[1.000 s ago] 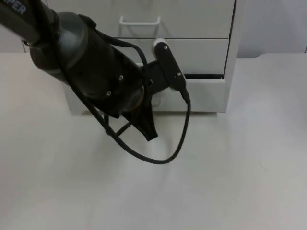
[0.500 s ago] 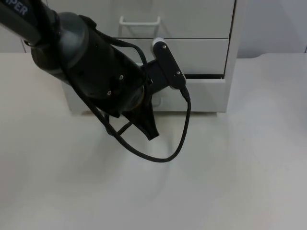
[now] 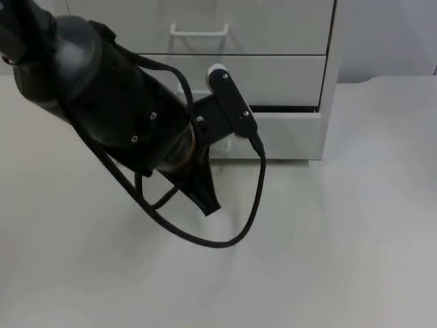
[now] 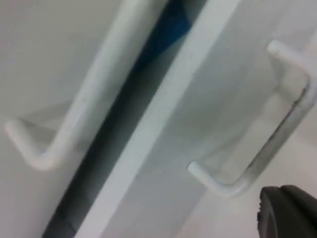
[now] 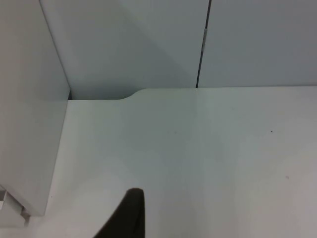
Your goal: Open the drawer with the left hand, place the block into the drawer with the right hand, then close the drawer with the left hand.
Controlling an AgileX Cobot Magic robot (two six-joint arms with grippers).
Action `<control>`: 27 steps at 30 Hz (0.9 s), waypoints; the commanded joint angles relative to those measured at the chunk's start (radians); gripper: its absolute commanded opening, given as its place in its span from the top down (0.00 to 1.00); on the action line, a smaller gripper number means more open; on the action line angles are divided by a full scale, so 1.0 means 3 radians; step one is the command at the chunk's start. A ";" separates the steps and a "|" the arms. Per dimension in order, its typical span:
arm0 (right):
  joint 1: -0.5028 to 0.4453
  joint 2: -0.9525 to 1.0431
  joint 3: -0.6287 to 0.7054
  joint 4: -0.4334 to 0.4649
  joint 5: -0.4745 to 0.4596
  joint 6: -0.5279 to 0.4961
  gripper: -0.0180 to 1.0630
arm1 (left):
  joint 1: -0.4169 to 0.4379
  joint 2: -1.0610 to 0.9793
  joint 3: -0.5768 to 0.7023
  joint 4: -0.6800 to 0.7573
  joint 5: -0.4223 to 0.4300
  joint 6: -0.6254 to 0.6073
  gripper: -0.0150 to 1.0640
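Observation:
A white drawer cabinet [image 3: 287,75] stands at the back of the table. Its bottom drawer [image 3: 293,133] sits slightly out, with a dark gap [image 3: 287,108] above its front. In the left wrist view something blue [image 4: 168,29] shows inside that gap [image 4: 99,148], between the handle of the drawer above [image 4: 74,114] and the bottom drawer's handle [image 4: 262,148]. My left gripper [image 3: 208,201] hangs just in front of the bottom drawer, pointing down at the table, off the handle; one fingertip [image 4: 290,213] shows near the handle. My right gripper waits to the cabinet's right, with a fingertip [image 5: 129,213] over the table.
The cabinet's side wall [image 5: 25,124] stands close beside the right gripper. White table [image 3: 328,246] stretches in front of and to the right of the cabinet. The grey partition wall [image 5: 148,44] closes the table's far edge.
My left arm has shifted left and drawn back a little from the cabinet front. The bottom drawer has stayed as it was.

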 commanded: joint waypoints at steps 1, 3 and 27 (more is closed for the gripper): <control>-0.0017 -0.0025 0.0012 -0.0001 -0.0034 -0.0011 0.01 | -0.0013 -0.0025 0.0004 -0.0007 -0.0024 -0.0065 0.99; -0.0017 -0.0025 0.0012 -0.0001 -0.0034 -0.0011 0.01 | -0.0013 -0.0012 0.0004 -0.0007 -0.0084 -0.0058 0.99; -0.0017 -0.0025 0.0012 -0.0001 -0.0034 -0.0011 0.01 | 0.0105 0.0269 -0.0343 -0.0007 -0.0169 0.0117 0.99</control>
